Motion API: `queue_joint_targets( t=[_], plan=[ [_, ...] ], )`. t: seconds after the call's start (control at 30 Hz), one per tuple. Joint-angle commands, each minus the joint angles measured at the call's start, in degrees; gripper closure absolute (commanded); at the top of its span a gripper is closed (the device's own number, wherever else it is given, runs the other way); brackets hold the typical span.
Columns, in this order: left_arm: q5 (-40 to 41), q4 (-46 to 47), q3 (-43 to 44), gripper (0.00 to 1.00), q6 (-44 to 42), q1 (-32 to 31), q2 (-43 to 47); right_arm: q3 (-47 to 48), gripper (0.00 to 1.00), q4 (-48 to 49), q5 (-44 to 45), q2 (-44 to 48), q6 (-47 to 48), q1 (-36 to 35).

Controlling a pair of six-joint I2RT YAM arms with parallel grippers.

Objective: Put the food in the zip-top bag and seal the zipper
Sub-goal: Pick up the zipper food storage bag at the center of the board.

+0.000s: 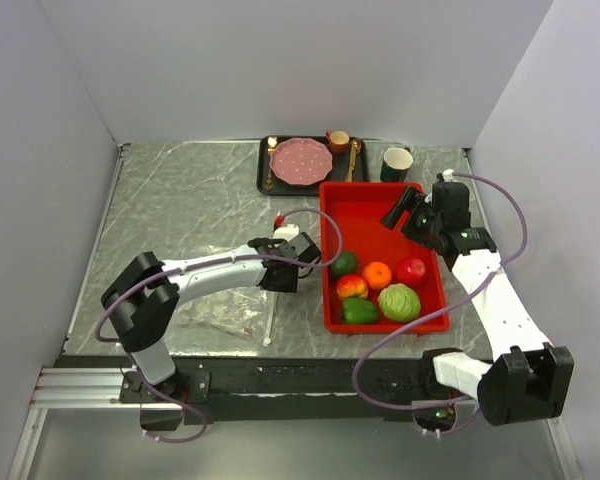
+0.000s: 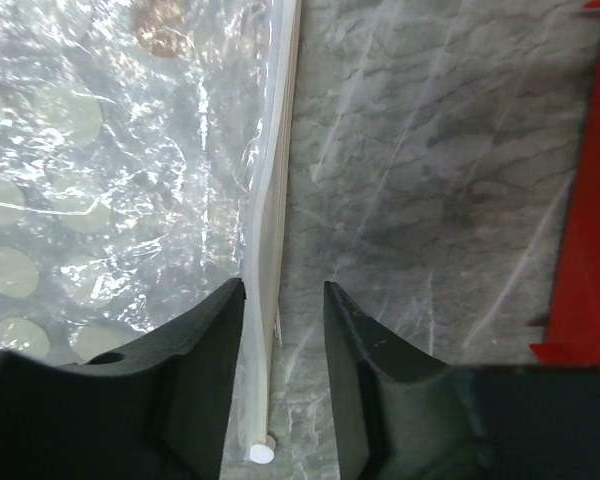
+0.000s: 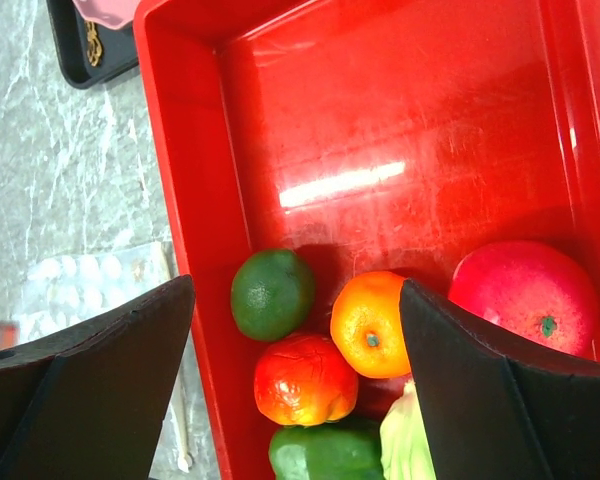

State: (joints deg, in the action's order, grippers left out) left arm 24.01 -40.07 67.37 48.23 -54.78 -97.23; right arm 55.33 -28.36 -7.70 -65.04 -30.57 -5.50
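Observation:
Six toy foods lie in the near half of the red tray (image 1: 372, 205): avocado (image 1: 343, 264), orange (image 1: 377, 275), apple (image 1: 411, 271), red-yellow fruit (image 1: 352, 288), pepper (image 1: 359, 311) and cabbage (image 1: 399, 302). The clear zip-top bag (image 1: 220, 312) lies flat on the table left of the tray. My left gripper (image 1: 292, 272) is open and low over the bag's zipper (image 2: 270, 200), which runs between its fingers (image 2: 283, 290). My right gripper (image 1: 405, 210) is open and empty above the tray; its wrist view (image 3: 298, 290) shows the avocado (image 3: 271, 293) and orange (image 3: 370, 323) between the fingers.
A black tray (image 1: 263, 170) at the back holds a pink plate (image 1: 301, 161), gold cutlery and a brown cup (image 1: 337, 140). A dark cup (image 1: 396, 162) stands behind the red tray. The red tray's edge (image 2: 590, 250) is right of my left gripper. White walls enclose the table.

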Motion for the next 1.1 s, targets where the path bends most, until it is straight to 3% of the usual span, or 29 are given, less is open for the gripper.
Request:
queue_joint_targets(
  t=[0.0, 0.53, 0.83, 1.07],
  plan=[
    [-0.7, 0.8, 0.7, 0.59, 2.3, -0.1, -1.6, -0.2, 0.09, 1.4, 1.4, 2.1, 0.2, -0.4],
    [3.9, 1.3, -2.8, 0.59, 5.2, -0.1, -0.7, -0.5, 0.07, 0.2, 2.1, 2.3, 0.9, -0.4],
    [4.4, 1.6, -2.0, 0.72, 6.2, -0.1, -3.0, -0.5, 0.07, -0.2, 1.9, 2.3, 1.0, -0.4],
    [5.3, 1.4, -1.9, 0.73, 6.6, -0.1, -3.4, -0.2, 0.06, -0.7, 2.6, 2.5, 1.6, -0.3]
  ],
)
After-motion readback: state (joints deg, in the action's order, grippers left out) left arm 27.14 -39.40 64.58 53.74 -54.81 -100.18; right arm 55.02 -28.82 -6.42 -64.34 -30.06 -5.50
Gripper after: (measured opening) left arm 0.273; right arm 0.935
